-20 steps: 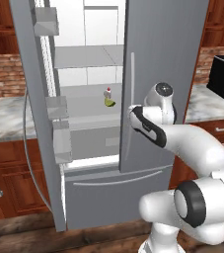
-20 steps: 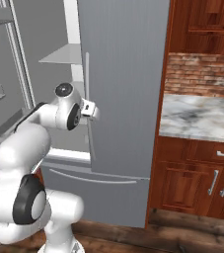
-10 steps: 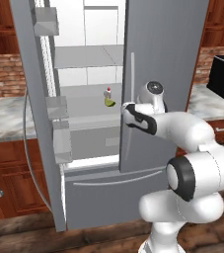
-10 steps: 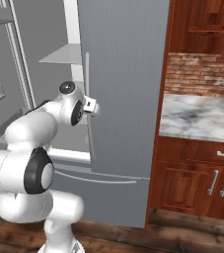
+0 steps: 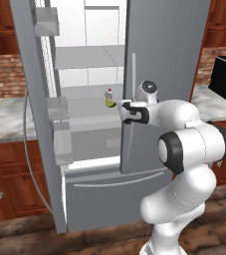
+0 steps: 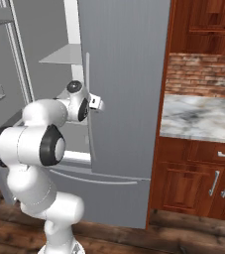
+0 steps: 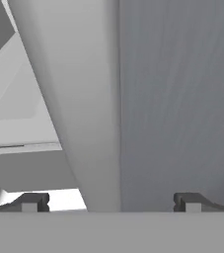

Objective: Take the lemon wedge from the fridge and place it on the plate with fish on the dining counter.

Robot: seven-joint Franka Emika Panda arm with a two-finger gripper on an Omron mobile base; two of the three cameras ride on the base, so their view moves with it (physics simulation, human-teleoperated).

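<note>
Hovering wide apart by the fridge (image 5: 164,60) right door's edge, the jaws (image 5: 123,110) are facing left, with the lemon wedge (image 5: 110,103) sitting farther back on a shelf (image 5: 84,107).

I can read no text, label, brand or number from here: the fridge (image 5: 164,60) doors are plain grey, and the small bottle (image 5: 109,93) is too tiny.

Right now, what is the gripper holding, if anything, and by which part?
Nothing: the gripper is open, its fingertips apart either side of the fridge door edge.
</note>
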